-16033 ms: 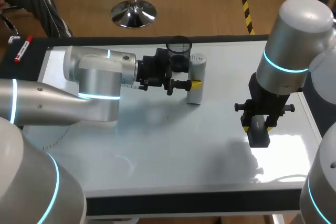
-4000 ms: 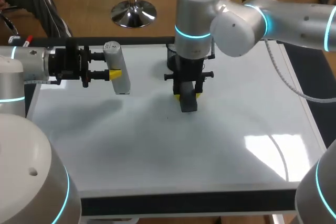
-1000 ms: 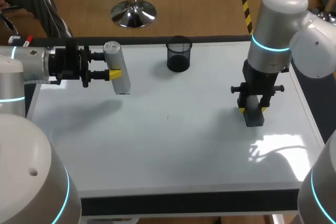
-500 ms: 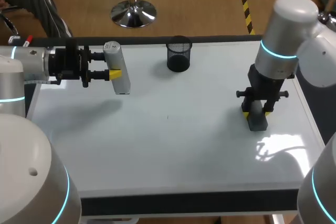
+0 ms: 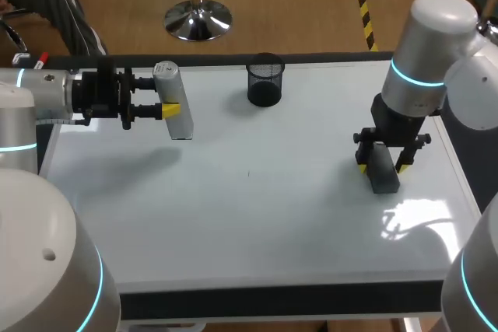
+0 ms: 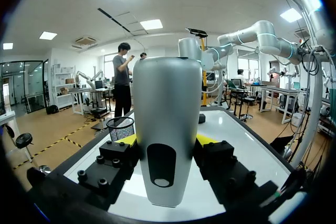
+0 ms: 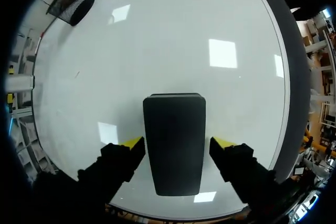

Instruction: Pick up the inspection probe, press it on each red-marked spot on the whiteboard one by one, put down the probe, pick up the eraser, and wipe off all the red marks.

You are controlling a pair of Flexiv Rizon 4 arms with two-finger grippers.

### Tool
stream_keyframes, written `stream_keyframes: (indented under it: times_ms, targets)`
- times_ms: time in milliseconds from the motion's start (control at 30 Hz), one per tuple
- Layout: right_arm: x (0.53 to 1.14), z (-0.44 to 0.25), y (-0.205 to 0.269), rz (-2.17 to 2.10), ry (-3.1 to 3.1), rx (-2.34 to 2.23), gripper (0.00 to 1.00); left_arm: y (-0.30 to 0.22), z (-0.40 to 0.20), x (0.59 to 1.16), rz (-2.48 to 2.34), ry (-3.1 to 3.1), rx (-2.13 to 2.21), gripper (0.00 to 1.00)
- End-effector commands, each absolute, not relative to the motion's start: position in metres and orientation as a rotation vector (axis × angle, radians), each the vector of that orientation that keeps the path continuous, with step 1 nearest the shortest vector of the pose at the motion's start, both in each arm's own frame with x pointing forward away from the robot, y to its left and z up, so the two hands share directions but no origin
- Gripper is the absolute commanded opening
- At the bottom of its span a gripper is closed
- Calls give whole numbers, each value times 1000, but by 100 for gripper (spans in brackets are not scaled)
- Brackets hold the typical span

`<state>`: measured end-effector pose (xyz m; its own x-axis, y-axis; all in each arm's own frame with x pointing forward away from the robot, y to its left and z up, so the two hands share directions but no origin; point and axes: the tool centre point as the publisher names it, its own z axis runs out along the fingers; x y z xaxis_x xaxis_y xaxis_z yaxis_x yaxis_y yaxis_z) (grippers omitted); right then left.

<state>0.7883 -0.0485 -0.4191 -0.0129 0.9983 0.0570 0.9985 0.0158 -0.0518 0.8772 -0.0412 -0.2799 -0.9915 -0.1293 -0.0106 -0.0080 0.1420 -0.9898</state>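
The inspection probe [image 5: 177, 124], a pale grey cylinder, stands upright over the whiteboard's [image 5: 264, 223] far left part, and my left gripper [image 5: 172, 108] is shut on it from the side. In the left wrist view the probe [image 6: 168, 108] fills the space between the yellow tips of the left gripper [image 6: 167, 142]. The dark grey eraser [image 5: 384, 174] lies on the board at the right. My right gripper [image 5: 381, 162] points down over it, open. In the right wrist view the eraser [image 7: 174, 145] lies between the spread fingers of the right gripper [image 7: 178, 143], which stand just off its sides. No red marks show.
A black mesh cup [image 5: 265, 80] [image 7: 72, 2] stands at the board's far edge, also seen beyond the probe [image 6: 120, 127] and far from the eraser. A red-capped marker [image 5: 33, 72] lies on the dark table border at the far left. A tiny dark speck [image 5: 249, 174] marks the board's middle.
My right arm carried the eraser a little rightward and farther back, then its fingers spread off the eraser. The left arm carried the probe leftward and a little higher.
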Motion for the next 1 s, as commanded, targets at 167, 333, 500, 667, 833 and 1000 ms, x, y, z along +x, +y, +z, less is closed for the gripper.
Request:
stream_keyframes:
  times_ms: [167,333,500,667,833,1000]
  targets:
    - [786,-399,-50,-10,-2194,-2179,100,-41,-279,878,-1997,2301,-136,0]
    - [789,-389,-50,-15,-2173,-2217,100,-41,-279,878,-1997,2301,-136,0]
    - [789,-379,-49,-23,-2166,-2228,100,-41,-279,878,-1997,2301,-136,0]
    - [788,-365,-48,-21,-2166,-2240,100,-41,-279,878,-1997,2301,-136,0]
    - [786,-351,-44,-6,-2174,-2249,100,-41,-279,878,-1997,2301,-136,0]
    - [780,-336,-43,-36,-2173,-2211,100,-41,-279,878,-1997,2301,-136,0]
